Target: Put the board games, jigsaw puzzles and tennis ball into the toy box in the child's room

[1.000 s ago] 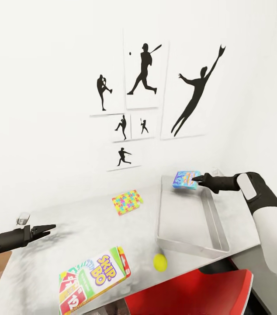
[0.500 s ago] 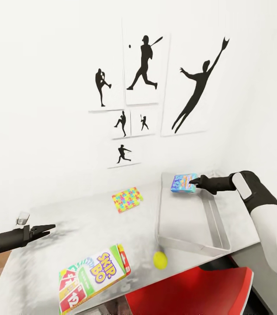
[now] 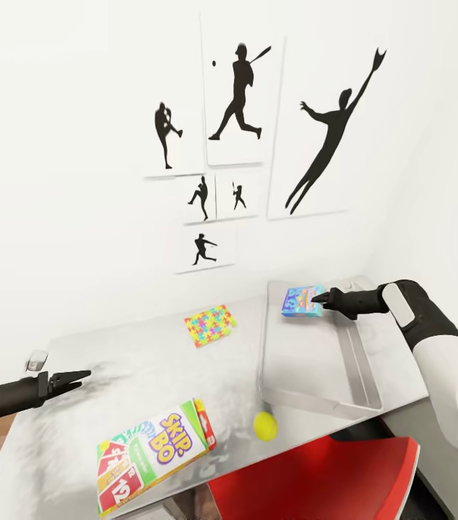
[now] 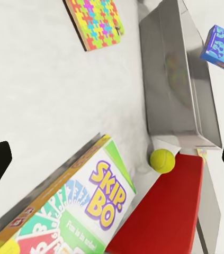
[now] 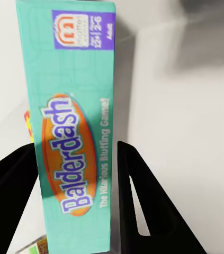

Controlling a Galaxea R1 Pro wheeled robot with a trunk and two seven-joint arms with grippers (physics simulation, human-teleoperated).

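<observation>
Flat blue board-game box with colourful lettering (image 3: pixel 302 301): held up off the desk, clamped across its thin sides between the right jaws (image 3: pixel 318 297), which are closed tight on it. In the right wrist view the teal Balderdash edge (image 5: pixel 74 132) runs straight out ahead between the two black fingers (image 5: pixel 135 196), long axis in line with the reach.

Below and just ahead of those jaws: grey rectangular toy box with low flared walls (image 3: pixel 363 368). The held box hangs over its far end, apart from the floor of the bin. Judgement: the drop depends on the box sitting inside the far wall, not across the rim; a small lowering, then release.

Left jaws (image 3: pixel 81 376) parted, holding nothing, low over the light-grey desk (image 3: pixel 128 361). Nearest them, the yellow-green-red SKIP-BO box (image 3: pixel 153 451) at the near edge; the multicoloured mosaic puzzle square (image 3: pixel 210 324) and small yellow-green tennis ball (image 3: pixel 264 425) lie between the two arms, ball just beside the bin's near wall.
</observation>
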